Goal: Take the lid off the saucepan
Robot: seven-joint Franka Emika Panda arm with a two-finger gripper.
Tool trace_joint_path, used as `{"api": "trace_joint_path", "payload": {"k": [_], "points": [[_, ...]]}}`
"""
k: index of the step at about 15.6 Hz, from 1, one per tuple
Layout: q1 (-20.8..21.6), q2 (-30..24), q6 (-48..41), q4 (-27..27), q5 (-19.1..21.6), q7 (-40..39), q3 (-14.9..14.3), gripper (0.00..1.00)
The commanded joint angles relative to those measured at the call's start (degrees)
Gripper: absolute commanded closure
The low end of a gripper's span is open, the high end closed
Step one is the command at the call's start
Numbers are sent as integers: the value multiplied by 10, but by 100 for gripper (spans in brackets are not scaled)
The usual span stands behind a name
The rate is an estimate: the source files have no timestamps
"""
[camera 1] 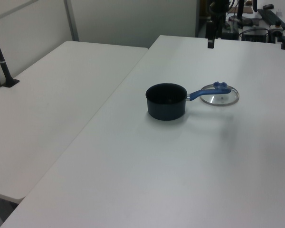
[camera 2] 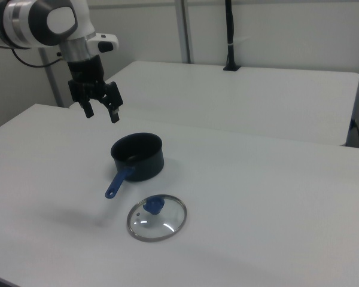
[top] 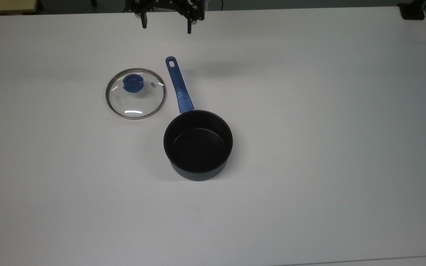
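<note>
one saucepan (top: pixel 198 145) is sitting open on the white table (top: pixel 327 129), its black inside holding nothing. one glass lid (top: pixel 135 93) is lying flat on the table just beside the pan's blue handle (top: pixel 178 85), on the top view's left, blue knob (top: pixel 132 82) facing up. one gripper (camera 2: pixel 101 113) is hanging above the table with its fingers spread, gripping nothing.

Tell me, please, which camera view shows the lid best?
The top view: the lid faces the camera, its rim, blue knob and vent plain. The right view shows it slanted; the left view shows it flattened, behind the saucepan handle.
</note>
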Motion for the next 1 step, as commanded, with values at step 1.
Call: {"api": "trace_joint_path", "payload": {"k": [1], "points": [[6, -8, -11, -8, 0, 8, -8, 0]]}}
